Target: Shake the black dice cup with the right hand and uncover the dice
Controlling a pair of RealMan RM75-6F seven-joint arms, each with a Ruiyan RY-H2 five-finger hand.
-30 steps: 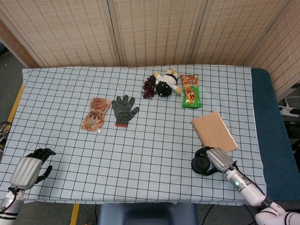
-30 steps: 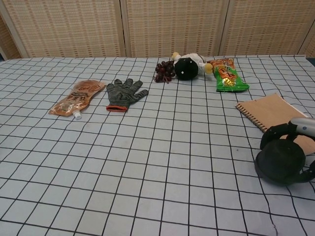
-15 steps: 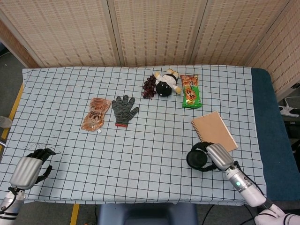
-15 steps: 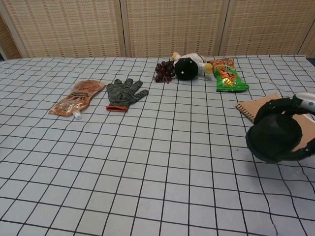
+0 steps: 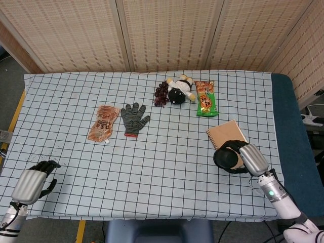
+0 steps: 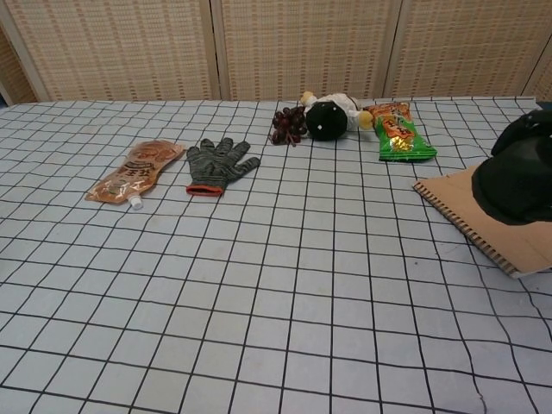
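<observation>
The black dice cup (image 5: pixel 227 158) is off the table, held in my right hand (image 5: pixel 251 159) above the near corner of the brown notebook (image 5: pixel 229 133). In the chest view the cup (image 6: pixel 516 178) hangs at the right edge, in front of the notebook (image 6: pixel 483 216), and only dark fingers (image 6: pixel 528 125) of that hand show at its top. No dice show in either view. My left hand (image 5: pixel 31 182) rests at the table's front left corner with loosely bent fingers, holding nothing.
On the checked cloth lie an orange pouch (image 5: pixel 103 123), a grey glove (image 5: pixel 133 118), dark grapes (image 5: pixel 161 93), a black-and-white plush toy (image 5: pixel 179 90) and a green snack bag (image 5: pixel 206 98). A woven screen stands behind the table.
My right hand has carried the cup first left, then up and to the right, from the cloth near the front edge to above the notebook's corner. The left hand has stayed put.
</observation>
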